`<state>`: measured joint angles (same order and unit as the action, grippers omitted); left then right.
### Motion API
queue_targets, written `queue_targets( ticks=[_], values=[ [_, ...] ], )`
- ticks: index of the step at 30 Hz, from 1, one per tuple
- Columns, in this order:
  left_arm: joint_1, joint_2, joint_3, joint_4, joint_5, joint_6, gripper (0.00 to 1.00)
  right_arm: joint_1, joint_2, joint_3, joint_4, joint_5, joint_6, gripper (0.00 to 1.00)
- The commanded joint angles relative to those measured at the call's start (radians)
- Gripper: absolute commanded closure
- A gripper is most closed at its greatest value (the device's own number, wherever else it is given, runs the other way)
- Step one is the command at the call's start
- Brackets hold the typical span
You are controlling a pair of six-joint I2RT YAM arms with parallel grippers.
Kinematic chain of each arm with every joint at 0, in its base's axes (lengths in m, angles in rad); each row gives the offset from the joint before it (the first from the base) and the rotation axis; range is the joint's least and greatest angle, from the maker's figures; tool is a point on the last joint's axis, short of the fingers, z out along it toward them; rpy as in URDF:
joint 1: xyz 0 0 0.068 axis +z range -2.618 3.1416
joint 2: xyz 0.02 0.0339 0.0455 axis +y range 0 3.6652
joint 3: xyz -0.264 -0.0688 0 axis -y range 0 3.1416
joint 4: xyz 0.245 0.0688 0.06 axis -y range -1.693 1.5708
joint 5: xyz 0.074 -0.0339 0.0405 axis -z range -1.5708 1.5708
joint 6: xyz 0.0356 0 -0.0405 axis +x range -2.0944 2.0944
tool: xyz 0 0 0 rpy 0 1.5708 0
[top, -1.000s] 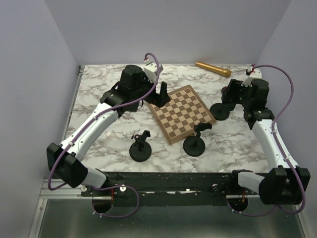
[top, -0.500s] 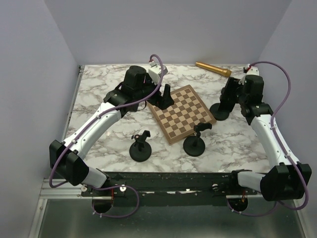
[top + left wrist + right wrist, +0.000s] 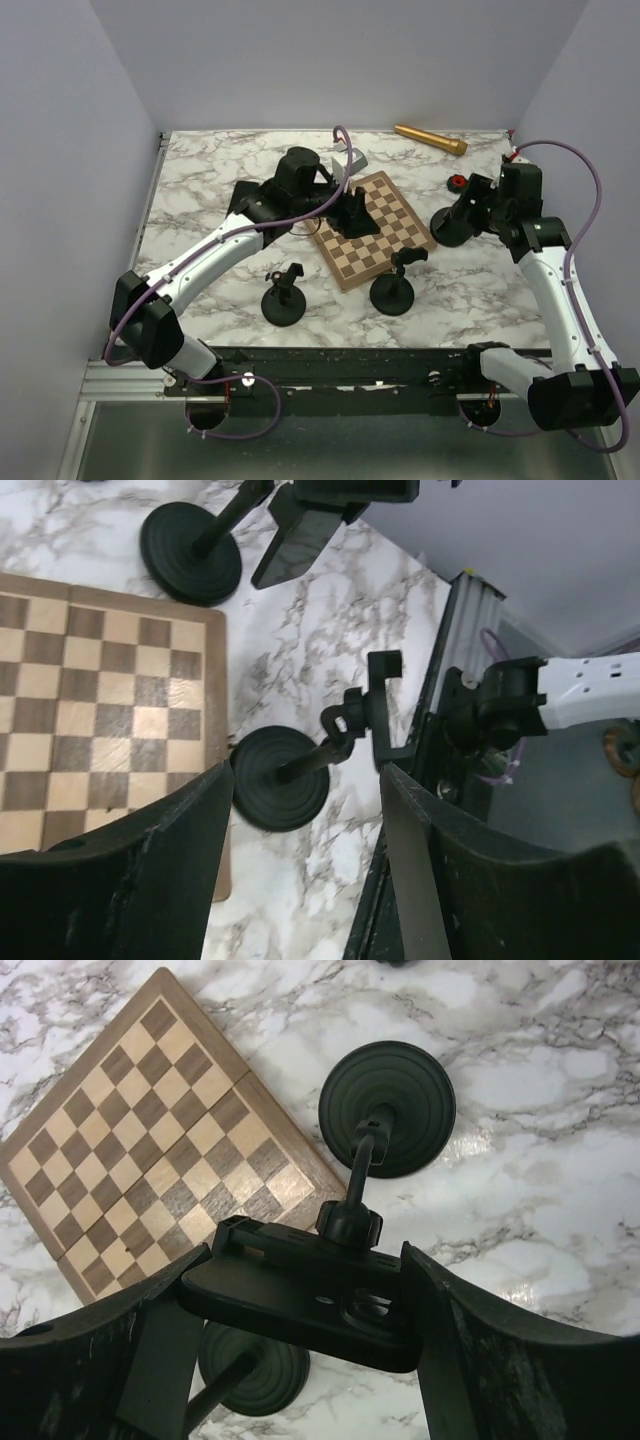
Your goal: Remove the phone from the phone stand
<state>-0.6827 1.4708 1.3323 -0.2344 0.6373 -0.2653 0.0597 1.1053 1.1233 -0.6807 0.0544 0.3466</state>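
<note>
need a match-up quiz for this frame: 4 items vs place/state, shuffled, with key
Items:
1. phone
2. chessboard
3. cylinder
4. near-left stand

Place or state:
a. gold, at the table's far edge
b. between the fingers of the right claw
c. black, clamp empty
d. below the left claw

Pairs: 1-b, 2-d, 3-a, 4-c
</note>
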Motion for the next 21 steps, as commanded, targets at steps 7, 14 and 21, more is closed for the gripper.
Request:
queue_targets(
  ticks=[7,14,21],
  values=[
    [-0.066,0.081,0.031,0.264,0.011,-0.286,0.38,0.009,-0.11,0.097,-0.131,0.212,0.059,0.99],
    [-0.11,0.145,0.064,0.298,0.04,-0.26,0.42,0.009,-0.122,0.045,-0.173,-0.015,0.024,0.99],
    [-0.15,0.305,0.139,0.385,0.096,-0.204,0.47,0.009,-0.174,-0.078,-0.032,-0.134,-0.001,0.99]
  ],
)
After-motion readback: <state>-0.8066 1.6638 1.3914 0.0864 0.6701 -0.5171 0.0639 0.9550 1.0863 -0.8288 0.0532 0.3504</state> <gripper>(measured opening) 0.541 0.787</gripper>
